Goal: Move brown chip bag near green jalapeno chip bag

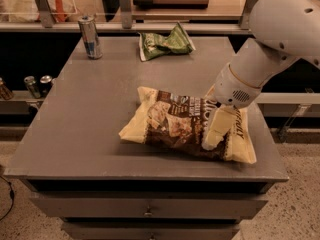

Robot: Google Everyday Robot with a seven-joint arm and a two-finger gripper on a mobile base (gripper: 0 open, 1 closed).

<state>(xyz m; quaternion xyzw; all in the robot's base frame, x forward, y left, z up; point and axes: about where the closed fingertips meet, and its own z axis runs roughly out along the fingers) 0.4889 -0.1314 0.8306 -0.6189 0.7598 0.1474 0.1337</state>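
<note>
The brown chip bag (175, 124) lies flat on the grey table (90, 114), toward the front right, with cream-yellow ends and a dark brown middle. The green jalapeno chip bag (165, 42) lies crumpled at the table's back edge, well apart from the brown bag. My gripper (215, 131) hangs from the white arm (270, 49) and points down onto the right part of the brown bag. A cream finger (216, 129) rests against the bag's top surface.
A silver-blue drink can (90, 36) stands at the table's back left. Several cans (35, 85) sit on a lower shelf to the left. A glass-fronted counter with metal posts runs behind the table. The table's front edge lies close below the brown bag.
</note>
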